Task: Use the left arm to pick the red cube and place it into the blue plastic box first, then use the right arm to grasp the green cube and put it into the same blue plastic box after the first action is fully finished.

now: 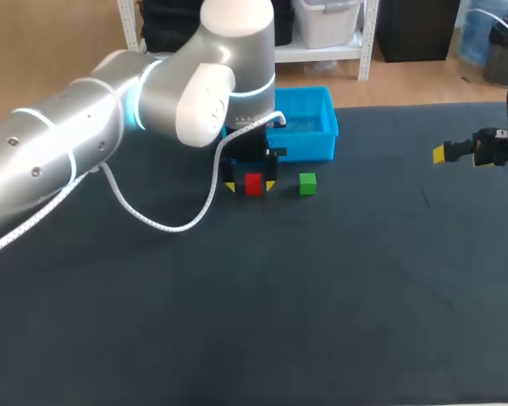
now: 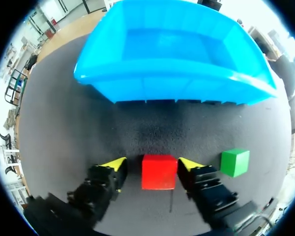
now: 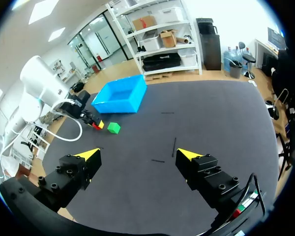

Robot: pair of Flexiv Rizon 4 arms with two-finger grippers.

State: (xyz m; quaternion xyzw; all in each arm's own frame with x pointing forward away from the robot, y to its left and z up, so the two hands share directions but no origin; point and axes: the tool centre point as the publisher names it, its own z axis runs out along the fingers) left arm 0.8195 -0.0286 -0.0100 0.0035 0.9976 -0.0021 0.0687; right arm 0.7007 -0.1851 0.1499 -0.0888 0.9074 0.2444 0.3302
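Found red cube (image 2: 159,172) on table (image 1: 322,296), squarely between left gripper's (image 2: 152,164) spread fingers, gap showing on one side, not pinched. Blue plastic box (image 2: 172,78) straight ahead; green cube (image 2: 235,162) just beside. Right gripper (image 3: 137,155) spread wide, empty, well apart.

No legible text, number, label or sign on red cube (image 2: 159,171), green cube (image 2: 234,162), blue box (image 2: 162,87), tabletop (image 1: 322,296).
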